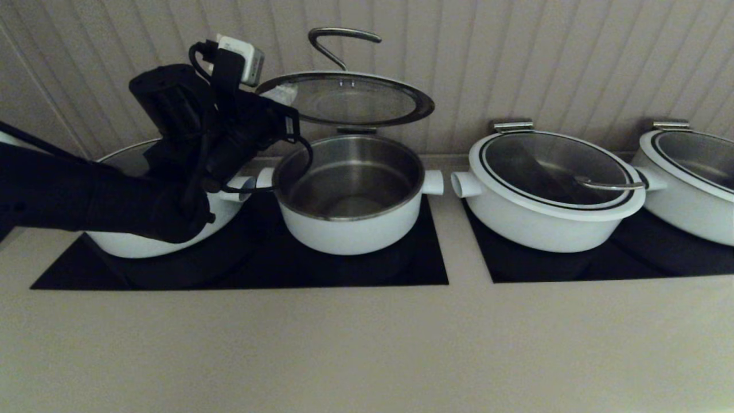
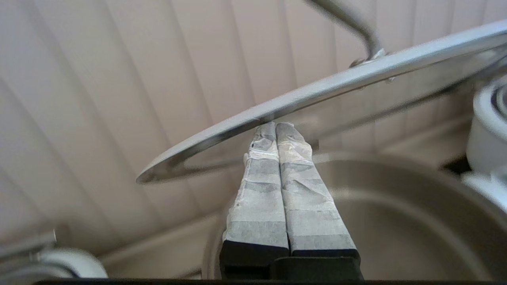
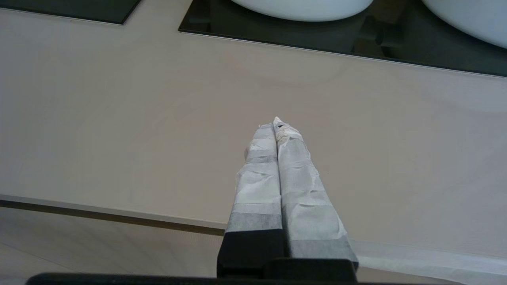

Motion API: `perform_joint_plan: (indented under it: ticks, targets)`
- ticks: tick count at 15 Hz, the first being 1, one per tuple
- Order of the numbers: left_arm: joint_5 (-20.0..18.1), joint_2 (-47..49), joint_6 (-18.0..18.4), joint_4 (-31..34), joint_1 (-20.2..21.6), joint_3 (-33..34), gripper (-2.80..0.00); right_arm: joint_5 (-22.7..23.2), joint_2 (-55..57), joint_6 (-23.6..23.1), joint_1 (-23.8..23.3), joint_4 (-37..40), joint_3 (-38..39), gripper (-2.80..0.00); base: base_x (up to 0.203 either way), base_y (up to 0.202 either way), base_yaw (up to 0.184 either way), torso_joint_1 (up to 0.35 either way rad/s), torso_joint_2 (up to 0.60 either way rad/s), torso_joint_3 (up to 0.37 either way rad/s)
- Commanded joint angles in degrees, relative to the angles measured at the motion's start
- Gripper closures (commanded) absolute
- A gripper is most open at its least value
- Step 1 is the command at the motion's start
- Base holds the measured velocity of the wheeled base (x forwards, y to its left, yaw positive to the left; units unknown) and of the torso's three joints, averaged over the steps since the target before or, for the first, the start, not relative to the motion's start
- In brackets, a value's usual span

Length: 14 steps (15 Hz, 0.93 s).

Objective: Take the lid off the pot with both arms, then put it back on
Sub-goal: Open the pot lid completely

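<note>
Lid [image 1: 350,98] raised clear above pot [image 1: 351,198], tilted steeply back, curved steel handle [image 1: 338,43] uppermost. Left gripper [image 2: 276,126] positioned under the lid's left edge, wrapped fingers [image 2: 259,186] pressed flat together with tips touching the underside of the rim; nothing clamped between them. Lid apparently propped on the fingertips, though actual contact is hard to confirm from the head view, where the left arm [image 1: 114,195] masks that point. Pot uncovered, steel lining exposed, standing on the right half of the left black cooktop panel [image 1: 241,269].

Right gripper [image 3: 276,126] held apart from all cookware, over bare counter near the front edge, fingers closed tip to tip and empty.

Beige countertop [image 1: 367,344] across the whole foreground; ribbed pale wall panelling [image 1: 573,57] behind the row of pots. Second black cooktop panel [image 1: 608,258] set to the right.

Wider white pot [image 1: 550,192] with lid on, just right of the open pot, side stubs of the two nearly meeting. Further lidded white pot [image 1: 697,183] at the far right edge. Another white pot [image 1: 143,241] on the left, largely hidden behind the left arm, close beside the open pot's left stub
</note>
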Motion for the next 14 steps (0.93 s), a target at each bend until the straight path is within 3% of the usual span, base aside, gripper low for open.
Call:
perform_joint_plan:
  ticks: [1, 6, 14]
  targets:
    - [-0.01, 1.44, 0.06, -0.33, 0.00, -3.24, 0.00, 0.00, 0.07, -0.05, 0.00, 0.03, -0.02, 0.00, 0.000, 0.000, 0.000, 0.000, 0.00, 0.000]
    - [-0.07, 3.81, -0.02, -0.29, 0.00, -10.65, 0.00, 0.05, 0.02, -0.05, 0.00, 0.03, -0.02, 0.00, 0.000, 0.000, 0.000, 0.000, 0.00, 0.000]
    - [-0.10, 5.71, -0.02, -0.34, 0.00, -10.90, 0.00, 0.05, -0.02, -0.05, 0.00, 0.03, -0.02, 0.00, 0.000, 0.000, 0.000, 0.000, 0.00, 0.000]
